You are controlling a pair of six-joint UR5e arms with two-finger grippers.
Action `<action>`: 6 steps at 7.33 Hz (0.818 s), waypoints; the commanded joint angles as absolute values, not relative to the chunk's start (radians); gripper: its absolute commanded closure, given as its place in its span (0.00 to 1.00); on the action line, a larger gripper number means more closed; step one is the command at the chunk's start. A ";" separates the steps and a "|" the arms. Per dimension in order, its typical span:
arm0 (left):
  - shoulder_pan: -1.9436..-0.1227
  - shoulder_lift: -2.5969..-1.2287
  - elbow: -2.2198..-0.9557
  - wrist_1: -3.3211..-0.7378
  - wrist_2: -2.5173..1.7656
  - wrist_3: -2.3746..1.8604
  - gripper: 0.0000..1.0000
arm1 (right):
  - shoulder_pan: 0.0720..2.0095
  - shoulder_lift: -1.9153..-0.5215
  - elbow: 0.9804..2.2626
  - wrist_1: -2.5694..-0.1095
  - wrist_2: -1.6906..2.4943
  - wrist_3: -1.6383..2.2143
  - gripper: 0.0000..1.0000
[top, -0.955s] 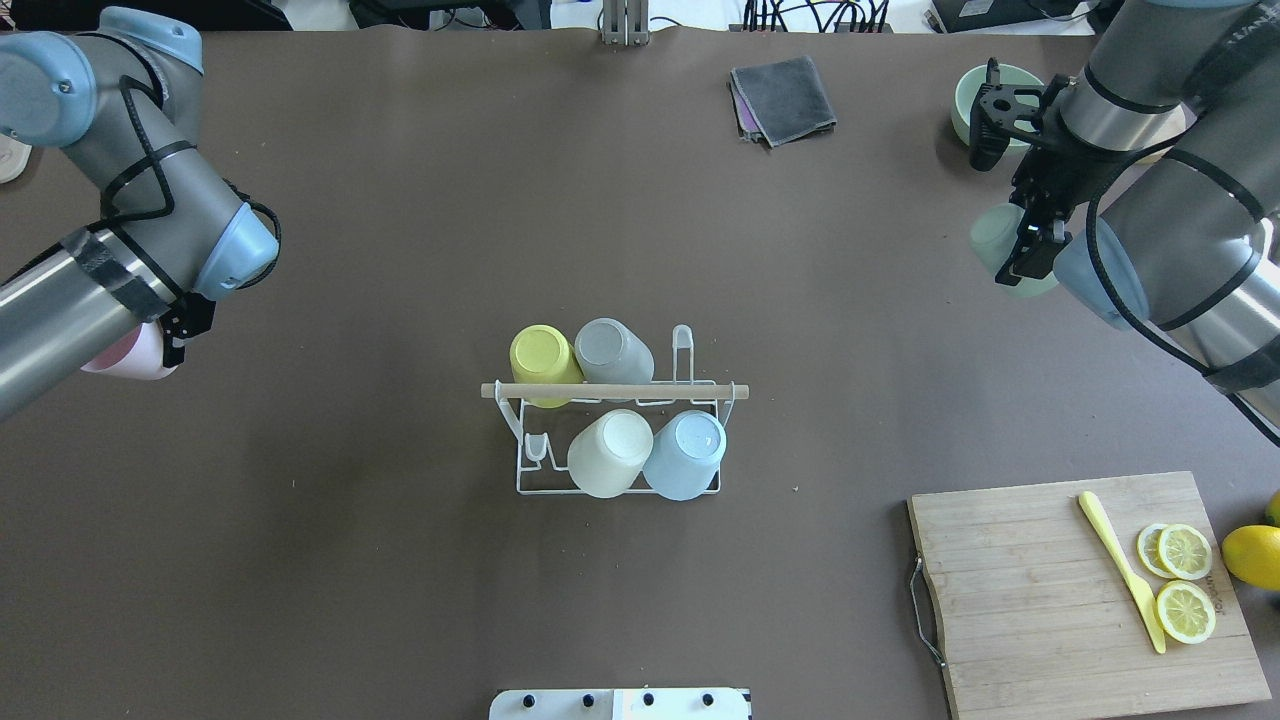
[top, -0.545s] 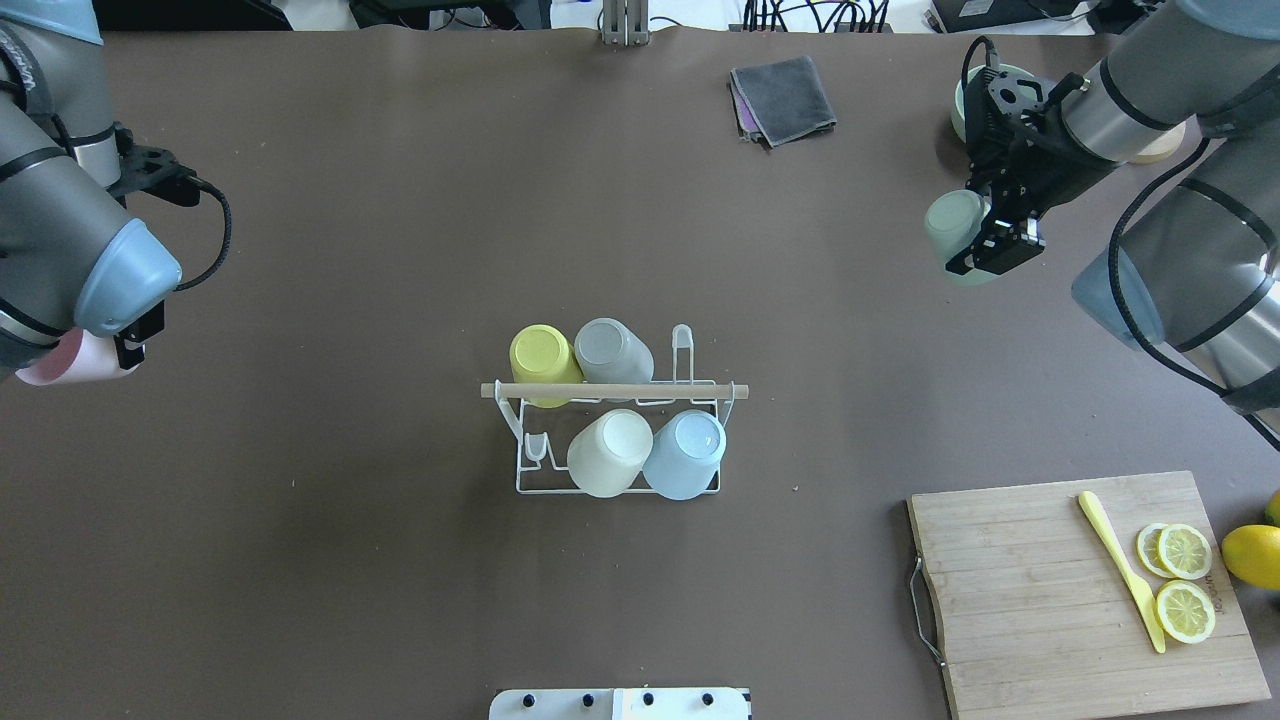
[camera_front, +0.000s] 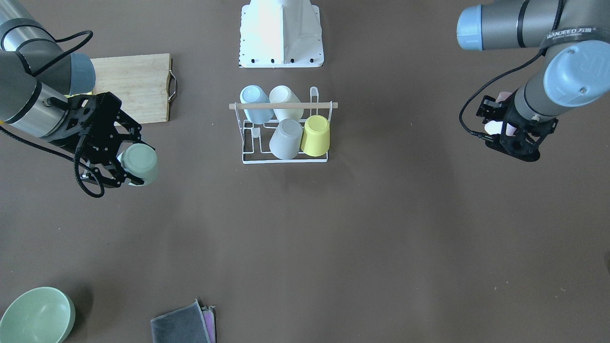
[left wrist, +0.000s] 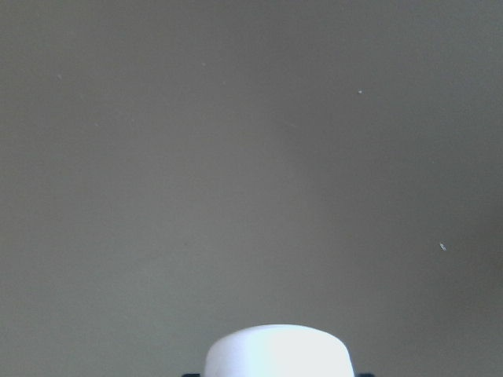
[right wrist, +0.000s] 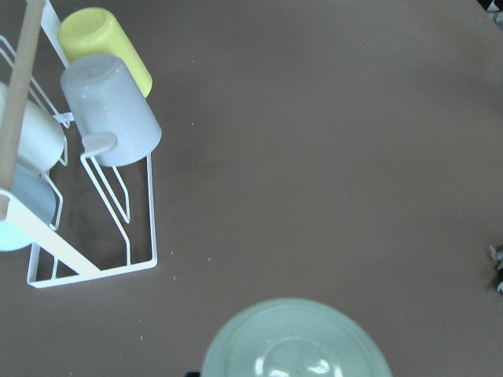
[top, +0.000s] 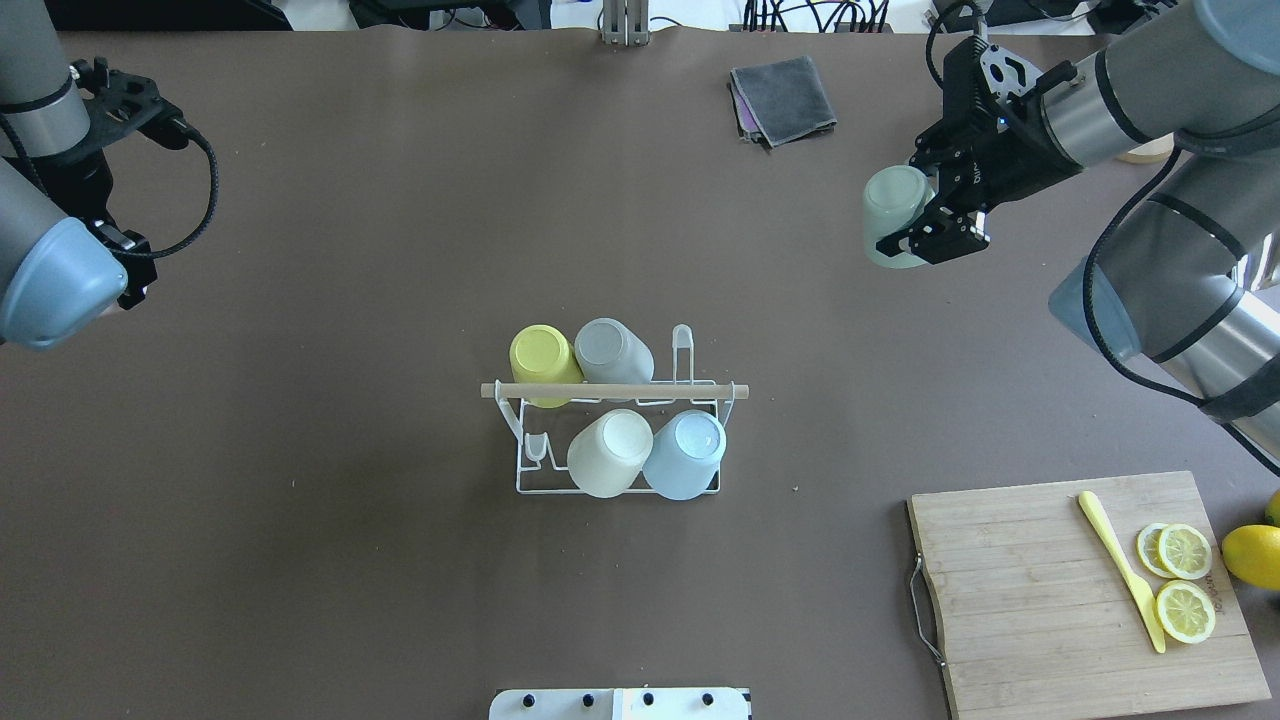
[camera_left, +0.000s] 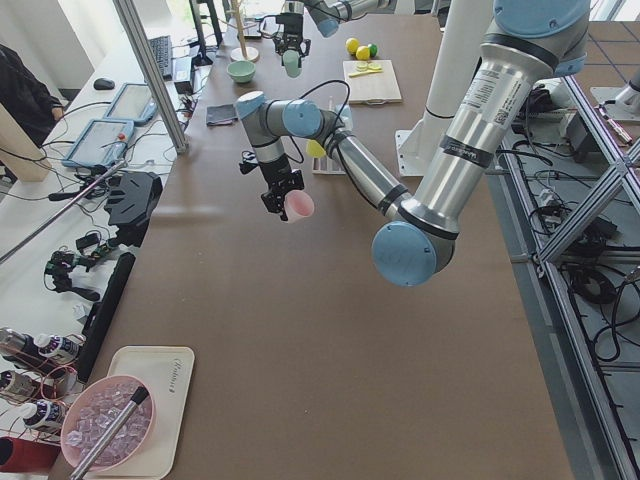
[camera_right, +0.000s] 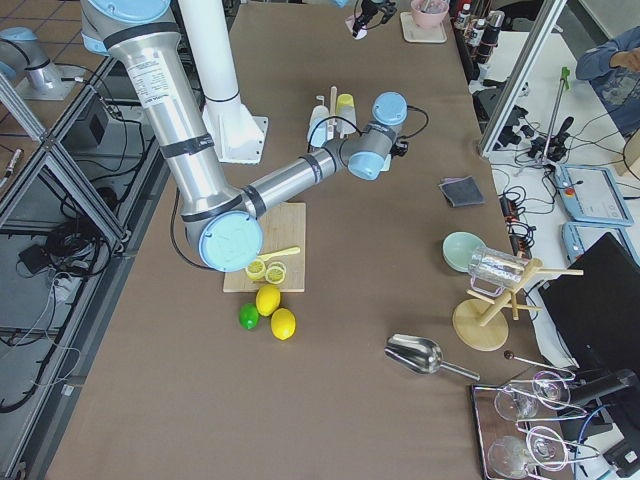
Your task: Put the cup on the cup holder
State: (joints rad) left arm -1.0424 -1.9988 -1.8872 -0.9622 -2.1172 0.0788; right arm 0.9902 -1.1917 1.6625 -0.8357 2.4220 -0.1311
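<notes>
Now | green cup (top: pixel 890 225) between right jaws | pink cup (camera_left: pixel 300 206), left jaws

One legible print is found in the front-facing view: on a black band (camera_front: pixel 569 33) wrapped round the grey tubular left robot arm with blue joint caps (camera_front: pixel 505 21), the white capitals "WANDEED" are read, followed by two small characters that cannot be made out with certainty. In the overhead view a dark printed mark (top: pixel 1213 588) is seen near the right edge of the light wooden cutting board with a metal handle (top: pixel 1050 600) on the counter, but it is too small to be read. In the left side view a script word (camera_left: pixel 172 372) is printed on the cream rectangular tray (camera_left: pixel 165 420); its letters cannot be deciphered
</notes>
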 commanded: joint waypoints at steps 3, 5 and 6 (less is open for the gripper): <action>-1.078 -1.973 -1.895 -1.541 -2.105 -0.070 1.00 | 0.901 -1.134 1.660 -0.530 2.211 0.208 1.00; -1.069 -1.973 -1.873 -1.853 -2.106 -0.226 1.00 | 0.887 -1.082 1.663 -0.525 2.172 0.268 1.00; -1.068 -1.961 -1.882 -1.962 -2.109 -0.276 1.00 | 0.876 -1.080 1.672 -0.525 2.174 0.273 1.00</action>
